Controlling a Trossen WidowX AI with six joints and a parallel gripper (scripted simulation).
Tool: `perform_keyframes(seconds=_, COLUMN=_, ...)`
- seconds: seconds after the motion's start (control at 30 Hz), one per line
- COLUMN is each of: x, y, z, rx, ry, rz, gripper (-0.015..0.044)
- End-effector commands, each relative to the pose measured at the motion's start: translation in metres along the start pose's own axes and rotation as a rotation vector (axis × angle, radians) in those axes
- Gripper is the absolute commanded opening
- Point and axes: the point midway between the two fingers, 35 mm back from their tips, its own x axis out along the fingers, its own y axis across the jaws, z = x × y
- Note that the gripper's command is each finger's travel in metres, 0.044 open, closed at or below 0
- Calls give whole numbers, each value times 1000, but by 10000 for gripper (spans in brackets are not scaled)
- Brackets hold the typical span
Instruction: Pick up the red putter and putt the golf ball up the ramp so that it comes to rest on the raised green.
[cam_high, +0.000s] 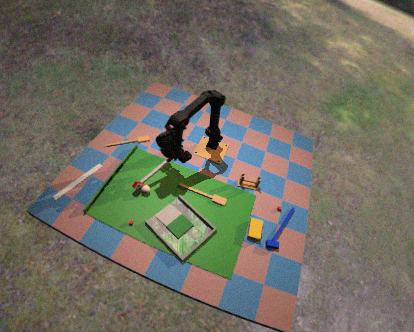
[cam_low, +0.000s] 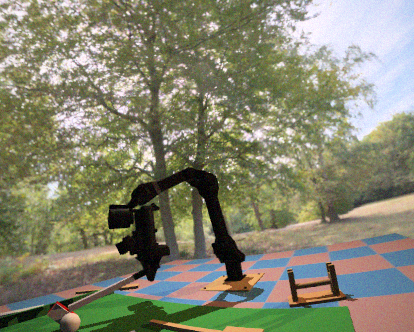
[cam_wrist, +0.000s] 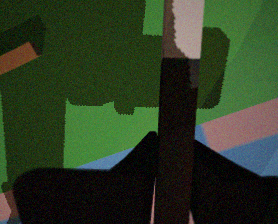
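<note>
The red putter (cam_high: 155, 171) (cam_low: 102, 292) (cam_wrist: 190, 25) slants down from my gripper (cam_high: 171, 158) (cam_low: 149, 274) (cam_wrist: 165, 138), which is shut on its dark grip. Its red head is low over the green mat (cam_high: 110, 200), right beside the golf ball (cam_high: 145, 189) (cam_low: 70, 322); I cannot tell whether they touch. The pale ball is on the mat, on the side of the head toward the walled frame. That grey-walled frame (cam_high: 164, 248) holds a pale sloping panel (cam_high: 169, 213) and a dark green square (cam_high: 181, 226), apparently the ramp and raised green.
A wooden mallet (cam_high: 218, 200) lies on the mat between arm and frame. Another wooden mallet (cam_high: 143, 139), a white bar (cam_high: 77, 181), a wooden stand (cam_high: 249, 185) (cam_low: 315, 300), a yellow block (cam_high: 255, 229) and a blue mallet (cam_high: 283, 226) are around it. A dark green rail (cam_high: 111, 178) edges the mat.
</note>
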Motion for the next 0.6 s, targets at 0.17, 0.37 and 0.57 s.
perform_keyframes(seconds=0.17, x=-1, y=58, z=-9, rx=-9, ry=-4, rz=2, gripper=0)
perform_keyframes(seconds=0.37, x=-14, y=59, z=-8, rx=-9, ry=-4, rz=3, gripper=0)
perform_keyframes(seconds=0.57, x=-41, y=59, z=-7, rx=-9, ry=-4, rz=3, gripper=0)
